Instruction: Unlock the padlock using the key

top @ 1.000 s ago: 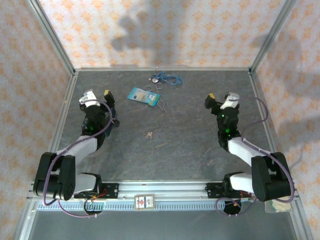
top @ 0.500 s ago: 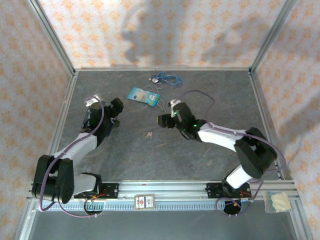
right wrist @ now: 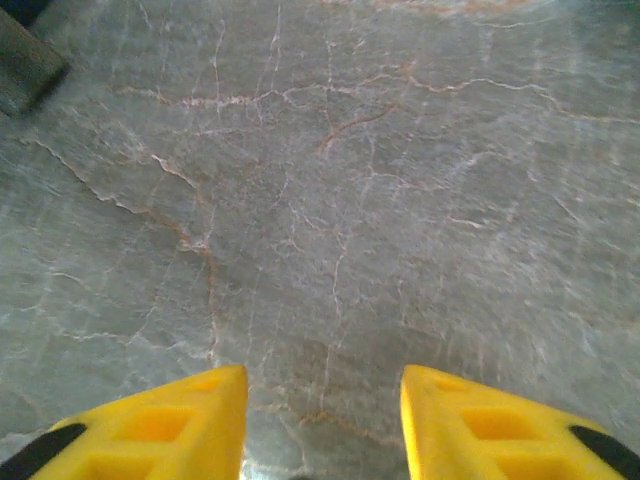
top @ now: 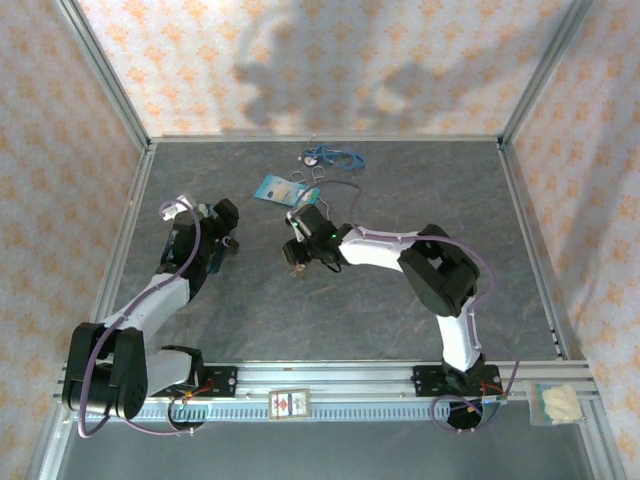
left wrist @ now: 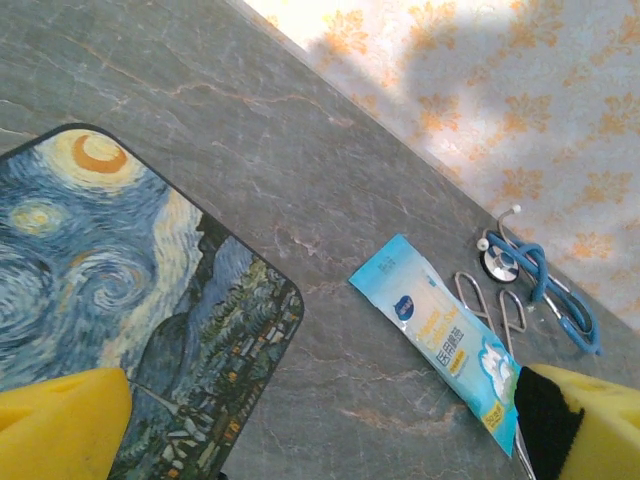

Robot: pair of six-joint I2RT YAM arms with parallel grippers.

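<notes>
the key (top: 296, 269) lies on the grey table (top: 420, 190) near its middle, a pale speck right under the tips of the right pincer (top: 297, 259); it is too small to tell which way its long axis runs or where the bit points. the right arm reaches far across to the left, and in the right wrist view its two yellow, ribbed plastic fingers (right wrist: 170, 420) stand partly apart with bare table between them and nothing gripped. the padlock (top: 233, 242) seems to be the tiny dark thing with a pale glint just beside the left pincer (left wrist: 320, 400); the way its shackle points cannot be told. the left pincer is spread wide and holds nothing, hanging over a flat blue mat (left wrist: 130, 300) with rounded corners, painted with swirling stars and a crescent moon. beyond it lie a glossy light-blue packet (left wrist: 440, 340), long and narrow and set slantwise, two thin wire loops (left wrist: 490, 305) just beside it, and a blue cord (left wrist: 545, 285) with a round metal piece near the far wall. the table has a matt, stone-like top veined with pale and rusty cracks.
</notes>
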